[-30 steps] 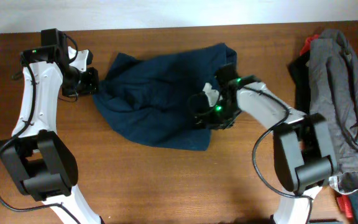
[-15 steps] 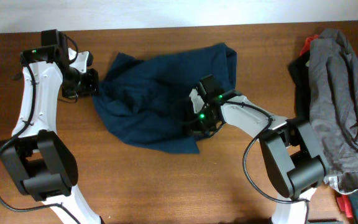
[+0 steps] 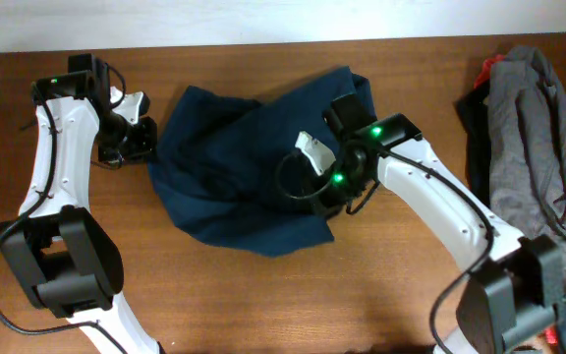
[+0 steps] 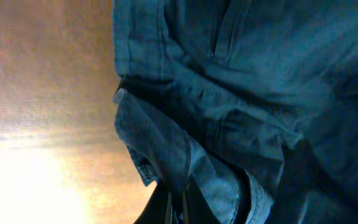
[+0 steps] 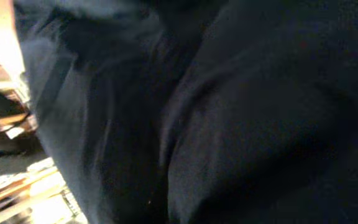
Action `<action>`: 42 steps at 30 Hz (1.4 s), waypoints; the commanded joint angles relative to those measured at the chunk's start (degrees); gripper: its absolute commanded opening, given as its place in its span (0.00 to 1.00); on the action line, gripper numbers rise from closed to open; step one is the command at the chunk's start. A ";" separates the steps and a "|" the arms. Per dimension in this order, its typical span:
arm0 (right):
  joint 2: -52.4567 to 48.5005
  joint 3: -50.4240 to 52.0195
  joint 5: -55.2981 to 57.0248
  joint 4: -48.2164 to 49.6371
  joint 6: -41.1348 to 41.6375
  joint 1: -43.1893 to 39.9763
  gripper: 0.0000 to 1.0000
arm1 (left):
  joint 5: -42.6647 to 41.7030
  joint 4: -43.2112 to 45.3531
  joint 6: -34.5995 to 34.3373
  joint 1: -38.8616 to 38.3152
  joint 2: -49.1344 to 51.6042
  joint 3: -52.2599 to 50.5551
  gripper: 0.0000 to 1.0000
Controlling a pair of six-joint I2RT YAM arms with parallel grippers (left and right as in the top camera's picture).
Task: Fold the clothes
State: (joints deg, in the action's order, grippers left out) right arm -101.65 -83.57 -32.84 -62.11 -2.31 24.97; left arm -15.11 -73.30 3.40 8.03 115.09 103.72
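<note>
The dark navy shorts (image 3: pixel 234 162) lie crumpled in the middle of the table. My left gripper (image 3: pixel 148 146) is at their left edge. In the left wrist view its fingertips (image 4: pixel 169 208) are pinched together on a fold of the blue cloth (image 4: pixel 241 93). My right gripper (image 3: pixel 328 193) hangs over the right part of the shorts, shut on the fabric there. Dark cloth (image 5: pixel 229 112) fills most of the right wrist view and hides the fingers.
A heap of grey garment (image 3: pixel 538 147) lies at the right edge of the table, with red and black garments (image 3: pixel 481 77) behind it and a red piece (image 3: pixel 550 324) at the front right corner. Bare wooden table (image 3: pixel 263 295) runs along the front.
My right gripper went from open to shut on the shorts' right part, and its arm has swung up and out to the right. The cloth's lower right edge shifted. My left gripper barely moved.
</note>
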 commanded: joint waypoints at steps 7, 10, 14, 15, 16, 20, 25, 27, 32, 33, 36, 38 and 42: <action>-12.76 -0.26 -0.85 15.54 8.35 -1.92 0.04 | 0.00 2.36 0.52 -1.25 -0.63 1.16 0.01; -15.58 -0.26 -12.17 23.15 13.14 -4.37 0.15 | 0.22 2.82 0.52 -1.25 -0.61 1.16 0.01; -16.72 -0.26 -18.23 30.75 21.81 -8.00 0.44 | 0.17 3.04 0.52 -1.27 -0.61 1.16 0.01; -16.72 -0.26 -18.21 31.78 22.84 -8.90 0.54 | 0.17 3.02 0.52 -1.29 -0.61 1.16 0.01; -16.70 -0.28 -18.56 32.50 22.75 -9.75 0.61 | 0.17 3.04 0.52 -1.29 -0.61 1.16 0.01; -16.70 -0.37 -21.35 30.34 18.97 -12.83 0.68 | 0.20 3.08 0.52 -1.29 -0.61 1.16 0.01; -15.93 -0.37 -26.38 15.91 6.27 -13.68 0.68 | 0.20 3.08 0.52 -1.29 -0.61 1.16 0.02; -15.32 -0.37 -26.32 7.02 -1.97 -12.55 0.68 | 0.20 3.21 0.52 -1.29 -0.61 1.16 0.02; -14.80 -0.35 -23.17 -10.75 -15.80 -8.04 0.68 | 0.17 3.63 0.52 -1.29 -0.61 1.16 0.05; -14.80 -0.33 -22.36 -12.22 -16.57 -6.97 0.68 | 0.17 3.65 0.52 -1.29 -0.61 1.16 0.05; -14.80 -0.35 -20.20 -12.07 -16.06 -3.50 0.74 | 0.17 3.67 0.52 -1.29 -0.61 1.16 0.06; -14.80 -0.35 -15.37 -10.84 -15.85 -1.81 0.76 | 0.17 3.67 0.52 -1.29 -0.61 1.16 0.06; -14.45 -0.66 1.81 -7.56 -13.64 0.59 0.76 | 0.20 3.80 0.52 -1.29 -0.61 1.16 0.07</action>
State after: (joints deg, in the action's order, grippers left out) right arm -118.30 -83.46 -44.71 -70.63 -15.62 24.67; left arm -14.70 -69.78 3.40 6.81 115.09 103.72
